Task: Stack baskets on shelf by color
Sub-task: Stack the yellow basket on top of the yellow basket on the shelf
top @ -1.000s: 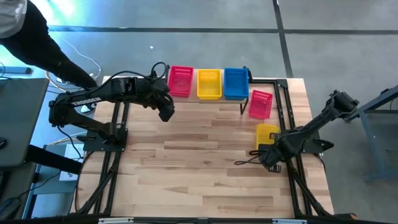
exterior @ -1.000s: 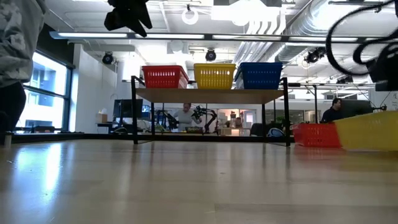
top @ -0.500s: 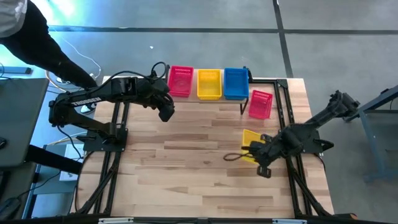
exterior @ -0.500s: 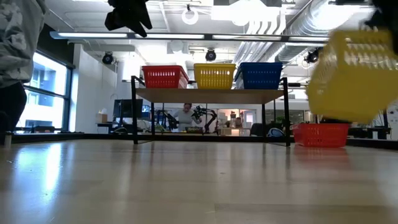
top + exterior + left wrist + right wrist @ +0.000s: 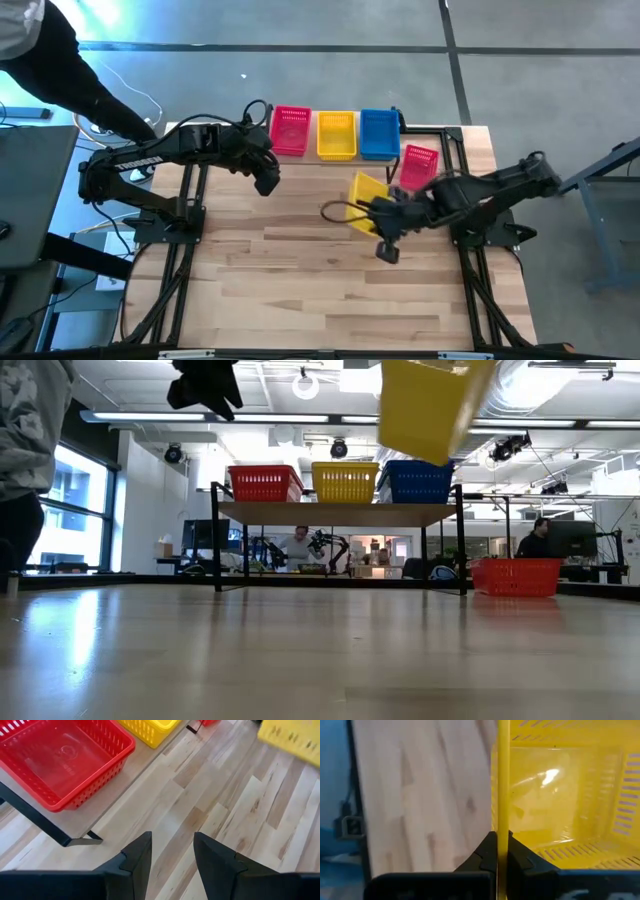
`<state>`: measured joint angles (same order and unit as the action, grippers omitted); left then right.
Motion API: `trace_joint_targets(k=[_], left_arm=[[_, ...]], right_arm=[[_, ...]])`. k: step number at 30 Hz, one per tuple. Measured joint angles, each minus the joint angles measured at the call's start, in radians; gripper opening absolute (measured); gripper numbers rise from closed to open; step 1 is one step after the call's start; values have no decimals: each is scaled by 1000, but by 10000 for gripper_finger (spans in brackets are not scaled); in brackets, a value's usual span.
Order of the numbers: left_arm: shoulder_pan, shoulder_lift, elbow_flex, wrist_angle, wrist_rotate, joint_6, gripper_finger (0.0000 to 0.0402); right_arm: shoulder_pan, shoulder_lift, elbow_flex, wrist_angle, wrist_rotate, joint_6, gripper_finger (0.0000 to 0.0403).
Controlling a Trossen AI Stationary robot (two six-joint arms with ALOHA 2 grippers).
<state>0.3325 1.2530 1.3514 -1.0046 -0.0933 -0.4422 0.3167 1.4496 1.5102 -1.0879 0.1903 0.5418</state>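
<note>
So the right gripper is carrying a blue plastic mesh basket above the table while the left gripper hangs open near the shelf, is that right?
Not quite: the plastic mesh basket clamped in the right gripper is yellow, not blue, as the right wrist view shows. The rest holds: it is lifted above the wooden table, and the left gripper hangs open near the shelf.

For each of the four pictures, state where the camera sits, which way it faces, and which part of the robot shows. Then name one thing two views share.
High: above the table, facing down; both arms, shelf.
Low: at tabletop height, facing level across to the shelf; left gripper overhead.
Left wrist: on the left arm, facing down past its open fingers at a red basket.
Right wrist: on the right arm; right gripper shut on the yellow basket.
Shared: high and low both show that lifted yellow basket.
</note>
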Motion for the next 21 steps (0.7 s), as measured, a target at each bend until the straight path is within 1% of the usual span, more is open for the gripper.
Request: trace_joint_targets(k=[6, 10, 14, 17, 21], left_arm=[[0, 0, 0, -28, 0, 35, 136], [0, 0, 0, -33, 0, 45, 136], [0, 0, 0, -34, 0, 93, 136], [0, 0, 0, -39, 0, 119, 136], [0, 0, 0, -39, 0, 138, 136]], right_arm=[[-96, 123, 213, -92, 56, -134, 0], [-170, 207, 354, -139, 107, -248, 0], [-243, 291, 492, -173, 147, -371, 0], [-299, 345, 577, -189, 152, -456, 0], [-364, 404, 652, -218, 149, -555, 0]])
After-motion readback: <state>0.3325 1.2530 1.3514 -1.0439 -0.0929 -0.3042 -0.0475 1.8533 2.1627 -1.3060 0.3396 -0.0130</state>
